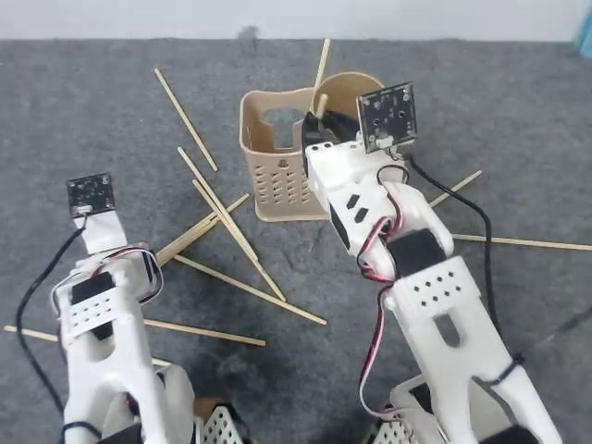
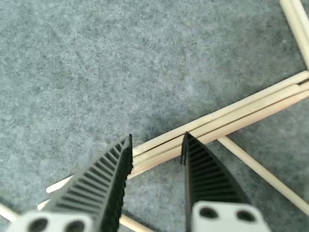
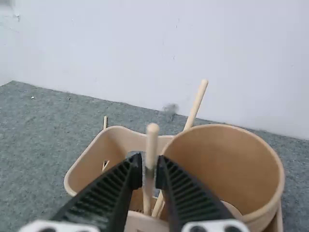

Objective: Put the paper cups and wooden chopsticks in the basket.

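**High view.** The basket (image 1: 277,190) is standing toward the far middle of the grey felt counter (image 1: 92,92). A paper cup (image 1: 347,88) is sitting upright in its right-hand part. The right arm (image 1: 370,203) is hanging over the basket's near rim and hiding part of the cup. The left arm (image 1: 102,305) is sitting low at the near left. Loose chopsticks (image 1: 250,289) are lying scattered on the felt, most of them between the basket and the left arm.

**Left wrist view.** The left pincer (image 2: 157,140) is hanging open just above the felt, gripping nothing. A bundle of chopsticks (image 2: 241,113), three side by side and touching, is lying flat just beyond the tips. Its long axis is running slantwise across the gap, not along it. A single stick (image 2: 260,171) is lying beside the bundle at an angle. The left arm looks the nearer one for this bundle.

**Right wrist view.** The right pincer (image 3: 148,169) is clamping a chopstick (image 3: 152,137) nearly upright. The stick's lower end is dropping inside the basket's rim, just beside the cup's wall. Whether that end is resting on anything cannot be told. A second stick (image 3: 195,104) is leaning up behind the cup. With the basket straight beneath the held stick and the stick's axis near vertical, opening the pincer looks like all the next move needs. A plain white wall (image 3: 145,48) is rising behind the counter's far edge.
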